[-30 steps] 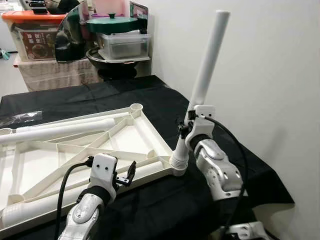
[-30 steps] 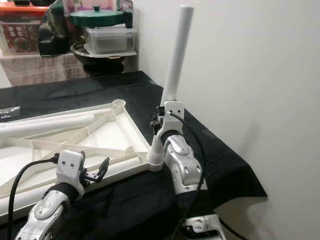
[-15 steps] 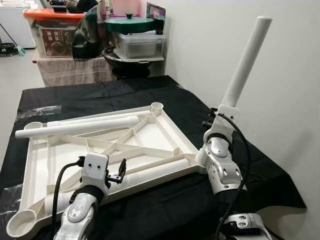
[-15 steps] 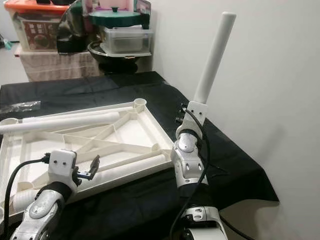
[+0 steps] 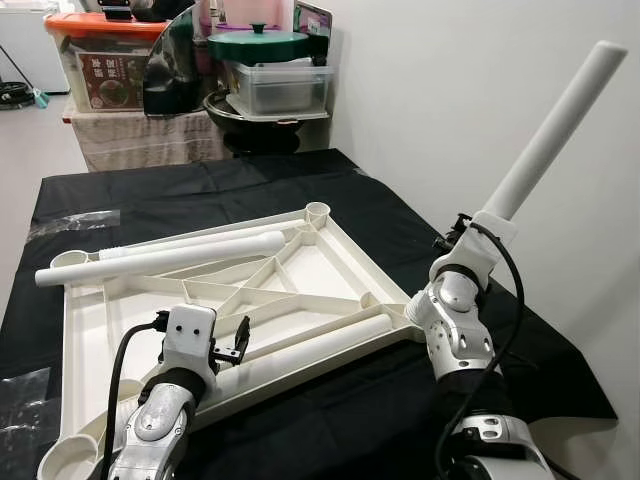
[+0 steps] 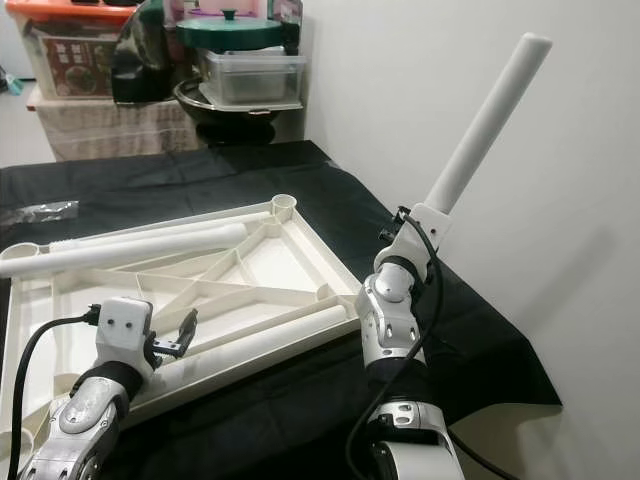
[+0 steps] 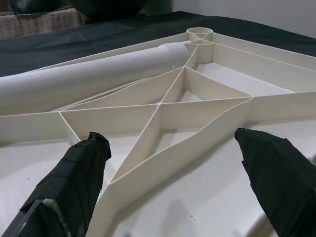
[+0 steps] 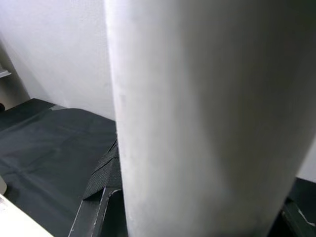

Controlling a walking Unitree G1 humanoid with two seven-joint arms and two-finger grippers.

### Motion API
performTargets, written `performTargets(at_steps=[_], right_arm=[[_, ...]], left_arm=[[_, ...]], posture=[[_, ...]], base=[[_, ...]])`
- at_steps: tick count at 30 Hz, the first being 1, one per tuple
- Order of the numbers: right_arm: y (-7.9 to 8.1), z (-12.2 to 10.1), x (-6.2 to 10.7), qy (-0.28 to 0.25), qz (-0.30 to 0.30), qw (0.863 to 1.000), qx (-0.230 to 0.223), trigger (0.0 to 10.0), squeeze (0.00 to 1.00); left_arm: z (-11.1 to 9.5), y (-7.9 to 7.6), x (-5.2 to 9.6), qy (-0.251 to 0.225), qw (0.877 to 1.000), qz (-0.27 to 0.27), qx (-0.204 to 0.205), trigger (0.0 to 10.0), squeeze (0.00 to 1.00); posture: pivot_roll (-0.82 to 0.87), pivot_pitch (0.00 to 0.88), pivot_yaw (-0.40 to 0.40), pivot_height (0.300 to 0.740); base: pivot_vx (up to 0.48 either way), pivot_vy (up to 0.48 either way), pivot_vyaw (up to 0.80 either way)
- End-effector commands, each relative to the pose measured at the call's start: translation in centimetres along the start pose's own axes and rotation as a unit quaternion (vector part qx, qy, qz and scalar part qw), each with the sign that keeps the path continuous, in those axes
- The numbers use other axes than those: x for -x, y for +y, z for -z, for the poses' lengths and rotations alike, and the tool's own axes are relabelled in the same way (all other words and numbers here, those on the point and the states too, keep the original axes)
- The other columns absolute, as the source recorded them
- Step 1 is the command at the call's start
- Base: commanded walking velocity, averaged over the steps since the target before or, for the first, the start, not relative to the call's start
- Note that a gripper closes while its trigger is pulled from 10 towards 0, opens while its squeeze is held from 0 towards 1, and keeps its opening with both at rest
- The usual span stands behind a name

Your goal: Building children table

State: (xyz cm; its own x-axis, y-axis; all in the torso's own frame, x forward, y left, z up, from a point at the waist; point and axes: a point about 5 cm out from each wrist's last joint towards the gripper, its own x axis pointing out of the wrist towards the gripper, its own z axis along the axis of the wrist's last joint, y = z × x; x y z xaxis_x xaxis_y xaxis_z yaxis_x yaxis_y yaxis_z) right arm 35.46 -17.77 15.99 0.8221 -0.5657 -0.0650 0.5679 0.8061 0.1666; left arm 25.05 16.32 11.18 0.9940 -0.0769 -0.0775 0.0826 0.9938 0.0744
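A white ribbed table top (image 5: 305, 270) lies upside down on a black cloth. Three loose white legs rest on it, two along the back (image 5: 160, 258) and one along the front (image 5: 300, 350). My right gripper (image 5: 462, 232) is shut on a fourth white leg (image 5: 550, 135) by the top's near right corner. That leg leans up and to the right, close to the wall, and its lower end is hidden behind my arm. In the right wrist view it (image 8: 197, 123) sits between the fingers. My left gripper (image 7: 173, 168) hovers open over the ribs near the front edge (image 5: 238, 340).
A white wall runs close along the right. The cloth-covered table (image 5: 250, 180) ends just right of my right arm. Storage boxes and a pot with a green lid (image 5: 258, 40) stand on a shelf behind. A clear plastic wrap (image 5: 70, 222) lies at the back left.
The camera has pulled back and shifted. My right gripper has tipped its leg from nearly upright over the corner socket to a strong lean to the right. The left gripper stays open.
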Motion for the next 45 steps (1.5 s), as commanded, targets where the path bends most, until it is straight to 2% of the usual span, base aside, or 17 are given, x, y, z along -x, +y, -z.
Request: performTargets(at_steps=[1, 6, 9, 18, 29, 45], right_arm=[[-2.1, 2.9, -0.1, 0.045, 0.044, 0.997, 0.048, 10.0, 0.00], [-0.6, 2.5, 0.2, 0.018, -0.005, 0.997, 0.075, 10.0, 0.00], [0.1, 2.9, 0.5, 0.027, -0.030, 0.996, 0.079, 10.0, 0.00], [-0.1, 4.2, 0.7, 0.066, -0.036, 0.994, 0.079, 10.0, 0.00], [0.8, 4.5, 1.0, 0.070, -0.082, 0.989, 0.105, 10.0, 0.00], [0.9, 5.0, 1.2, 0.085, -0.095, 0.986, 0.103, 10.0, 0.00]], left_arm=[[-0.2, -0.2, -0.3, -0.007, 1.000, 0.001, -0.008, 10.0, 0.00], [0.0, -0.2, -0.3, -0.005, 1.000, -0.001, -0.010, 10.0, 0.00], [0.1, -0.3, -0.3, -0.003, 1.000, 0.001, -0.010, 10.0, 0.00], [0.4, -0.3, -0.3, 0.003, 1.000, 0.000, -0.011, 10.0, 0.00], [0.5, -0.3, -0.4, 0.004, 1.000, -0.001, -0.015, 10.0, 0.00], [0.5, -0.4, -0.5, 0.005, 1.000, 0.007, -0.024, 10.0, 0.00]], posture=[[0.06, 0.000, -0.088, 0.740], [0.06, 0.000, -0.085, 0.740], [0.06, 0.000, -0.086, 0.740], [0.06, 0.000, -0.090, 0.740], [0.05, 0.000, -0.092, 0.740], [0.05, 0.000, -0.085, 0.740]], base=[[0.000, 0.000, 0.00], [0.000, 0.000, 0.00], [0.000, 0.000, 0.00], [0.000, 0.000, 0.00], [0.000, 0.000, 0.00], [0.000, 0.000, 0.00]])
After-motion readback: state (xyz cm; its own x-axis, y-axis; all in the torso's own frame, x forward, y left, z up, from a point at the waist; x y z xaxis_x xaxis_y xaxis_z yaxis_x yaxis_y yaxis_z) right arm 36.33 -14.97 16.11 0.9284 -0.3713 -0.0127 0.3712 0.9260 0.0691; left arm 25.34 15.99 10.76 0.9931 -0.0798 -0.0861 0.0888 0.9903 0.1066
